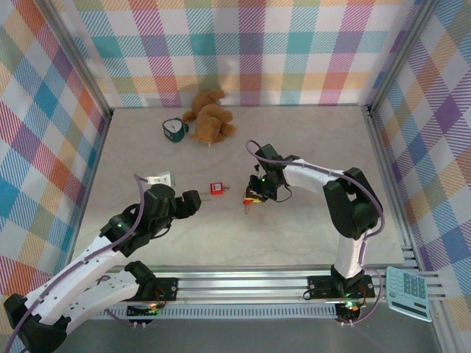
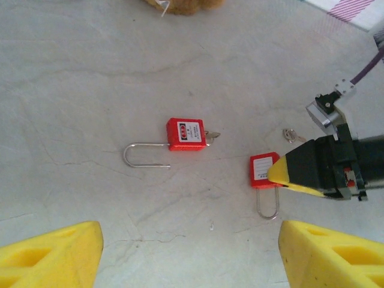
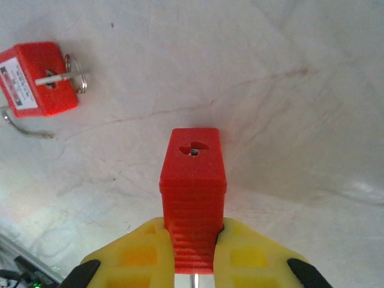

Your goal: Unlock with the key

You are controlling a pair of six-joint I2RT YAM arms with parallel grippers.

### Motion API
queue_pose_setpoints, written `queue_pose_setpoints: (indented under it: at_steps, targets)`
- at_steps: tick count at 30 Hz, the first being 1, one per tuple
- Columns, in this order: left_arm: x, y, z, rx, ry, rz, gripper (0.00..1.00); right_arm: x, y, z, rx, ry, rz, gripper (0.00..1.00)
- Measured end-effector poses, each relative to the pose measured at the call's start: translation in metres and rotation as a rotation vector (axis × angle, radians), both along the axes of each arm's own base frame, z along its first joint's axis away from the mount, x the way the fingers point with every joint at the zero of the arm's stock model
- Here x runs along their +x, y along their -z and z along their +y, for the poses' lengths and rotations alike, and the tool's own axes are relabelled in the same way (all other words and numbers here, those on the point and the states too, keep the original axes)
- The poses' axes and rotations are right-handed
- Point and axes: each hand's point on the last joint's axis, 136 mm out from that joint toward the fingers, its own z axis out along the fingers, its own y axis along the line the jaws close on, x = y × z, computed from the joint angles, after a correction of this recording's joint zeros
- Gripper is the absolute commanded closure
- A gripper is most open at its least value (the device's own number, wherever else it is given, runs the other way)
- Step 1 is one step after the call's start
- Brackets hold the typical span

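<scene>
The key [image 2: 292, 135], a tiny flat sliver of dull pale metal on a thin wire ring, was seen lying loose on the table [image 2: 90, 78]. It was just beside the right fingers [image 3: 144, 255] and untouched by them. Those yellow, wedge-shaped fingers were pressed close on the ribbed sides of a boxy red plastic padlock [image 3: 193, 186]. Its keyway face was turned up toward the hand, and its shackle [image 2: 267, 207], a narrow U of wire, was seen below the body. A second red padlock [image 2: 187, 134] was seen flat on the table well ahead of the left fingers [image 2: 54, 252]. A second key [image 2: 211, 137] was lodged in its base, and one end of its steel shackle [image 2: 144, 154] stood free. The left fingers were spread wide, with nothing held. The table was pale, matte and veined like stone.
</scene>
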Motion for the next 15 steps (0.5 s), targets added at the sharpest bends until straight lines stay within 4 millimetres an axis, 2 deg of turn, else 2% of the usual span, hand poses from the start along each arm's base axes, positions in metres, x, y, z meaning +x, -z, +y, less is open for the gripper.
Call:
queue_pose_setpoints:
  at_steps: [5,9,13,15]
  targets:
    - [0.001,0.003,-0.007,-0.026,0.008,0.023,0.25,-0.007,0.001,0.009,0.085,0.041,-0.007,0.82]
    - [0.001,0.003,-0.009,-0.041,0.008,0.027,0.25,-0.007,0.003,0.007,0.079,0.048,-0.020,0.67]
    - [0.000,0.002,-0.009,-0.055,0.008,0.031,0.26,-0.008,0.012,-0.007,0.002,0.054,-0.028,0.61]
    - [-0.001,0.001,-0.010,-0.060,0.011,0.030,0.26,-0.008,0.014,-0.016,-0.054,0.048,-0.038,0.53]
